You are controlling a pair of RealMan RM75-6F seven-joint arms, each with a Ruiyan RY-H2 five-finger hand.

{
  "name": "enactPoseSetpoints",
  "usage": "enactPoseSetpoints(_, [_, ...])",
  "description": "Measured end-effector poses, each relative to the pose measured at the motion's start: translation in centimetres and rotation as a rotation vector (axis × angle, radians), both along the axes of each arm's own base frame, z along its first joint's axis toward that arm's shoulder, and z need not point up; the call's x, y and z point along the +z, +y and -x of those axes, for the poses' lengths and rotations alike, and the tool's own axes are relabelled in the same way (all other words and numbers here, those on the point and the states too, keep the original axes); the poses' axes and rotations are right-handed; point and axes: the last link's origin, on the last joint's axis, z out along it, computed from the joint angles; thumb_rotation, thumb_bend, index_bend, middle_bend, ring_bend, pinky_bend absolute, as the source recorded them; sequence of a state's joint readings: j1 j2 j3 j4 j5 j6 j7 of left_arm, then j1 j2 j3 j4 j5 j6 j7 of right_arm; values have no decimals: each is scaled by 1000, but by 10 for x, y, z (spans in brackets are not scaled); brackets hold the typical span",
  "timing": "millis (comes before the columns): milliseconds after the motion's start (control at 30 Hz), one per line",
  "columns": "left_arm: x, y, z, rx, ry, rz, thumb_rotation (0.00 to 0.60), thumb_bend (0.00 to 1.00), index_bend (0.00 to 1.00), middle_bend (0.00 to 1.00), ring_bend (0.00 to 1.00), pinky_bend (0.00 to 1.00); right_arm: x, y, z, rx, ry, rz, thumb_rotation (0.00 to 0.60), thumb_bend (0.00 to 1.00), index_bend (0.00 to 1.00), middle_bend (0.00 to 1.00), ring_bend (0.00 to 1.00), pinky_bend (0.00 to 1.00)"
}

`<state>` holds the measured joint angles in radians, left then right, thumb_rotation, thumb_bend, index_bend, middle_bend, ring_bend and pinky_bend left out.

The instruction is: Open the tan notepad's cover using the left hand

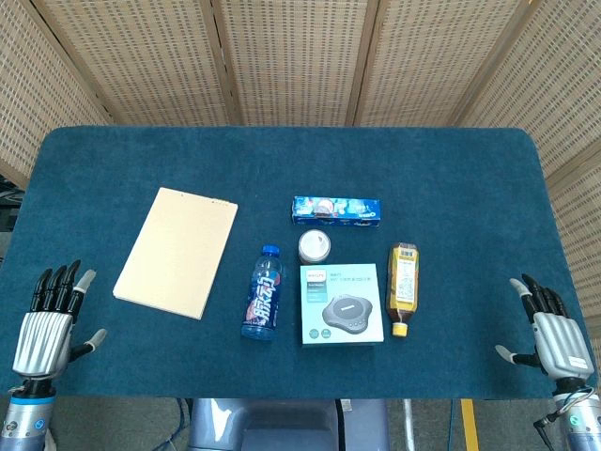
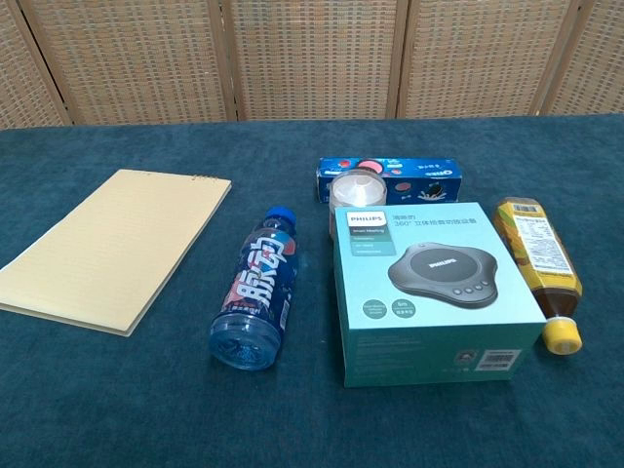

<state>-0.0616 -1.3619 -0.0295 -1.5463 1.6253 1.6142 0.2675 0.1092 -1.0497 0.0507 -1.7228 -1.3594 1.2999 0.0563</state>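
Note:
The tan notepad [image 1: 177, 251] lies flat and closed on the blue table, left of centre; the chest view shows the notepad [image 2: 112, 246] at its left side. My left hand [image 1: 49, 324] hovers at the table's near left corner, fingers spread, holding nothing, well short of the pad. At the near right corner my right hand [image 1: 547, 329] is also spread and empty. Neither hand appears in the chest view.
Right of the pad lie a blue drink bottle [image 1: 263, 292], a teal Philips box [image 1: 342, 303], a small white jar [image 1: 314, 246], a blue cookie box [image 1: 336, 210] and an amber bottle [image 1: 404, 284]. Woven screens stand behind the table [image 1: 282, 160].

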Motion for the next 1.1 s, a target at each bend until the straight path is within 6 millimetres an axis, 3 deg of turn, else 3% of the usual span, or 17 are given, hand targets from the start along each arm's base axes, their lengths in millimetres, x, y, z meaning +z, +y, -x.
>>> enactPoseSetpoints(1100, [-3,1,-1,-5,1,20,600,79,0,0,0,0,0,-1,0,1,3,1,600,53,33,0,0,0])
